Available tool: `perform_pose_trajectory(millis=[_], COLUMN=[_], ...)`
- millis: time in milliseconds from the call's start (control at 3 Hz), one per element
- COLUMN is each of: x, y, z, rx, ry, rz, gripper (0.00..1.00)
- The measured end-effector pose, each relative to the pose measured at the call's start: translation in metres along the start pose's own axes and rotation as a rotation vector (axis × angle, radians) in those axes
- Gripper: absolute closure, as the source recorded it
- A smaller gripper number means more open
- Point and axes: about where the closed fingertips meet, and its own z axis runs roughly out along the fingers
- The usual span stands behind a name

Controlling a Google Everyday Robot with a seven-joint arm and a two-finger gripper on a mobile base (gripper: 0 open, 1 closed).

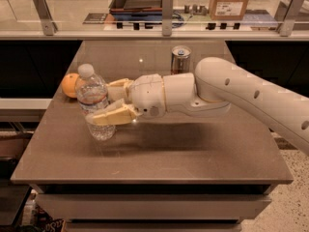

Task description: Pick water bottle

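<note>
The water bottle (93, 96) is clear ribbed plastic with a white cap and a pale label band. It stands on the brown table (193, 153) at the left. My gripper (105, 102) reaches in from the right at mid-height of the bottle. One cream finger (108, 116) lies across the bottle's front and the other (119, 87) is against its far side. The fingers are closed in on the bottle's body. The bottle's base rests on the table.
An orange (69, 85) lies just behind and left of the bottle. A slim silver-blue can (180, 59) stands at the back, behind my arm. A glass-railed counter (164, 28) with a cardboard box (231, 1) runs along the far side.
</note>
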Motion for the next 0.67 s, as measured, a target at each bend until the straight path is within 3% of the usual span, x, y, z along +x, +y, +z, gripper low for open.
perform_pose_trajectory(millis=[333,667], x=[-0.0012,-0.0025], y=[0.0012,0.0023], z=[0.0019,0.0037], rx=[-0.004,-0.008], ry=[0.0,0.0], rz=[-0.002,-0.004], gripper=[0.88,1.0])
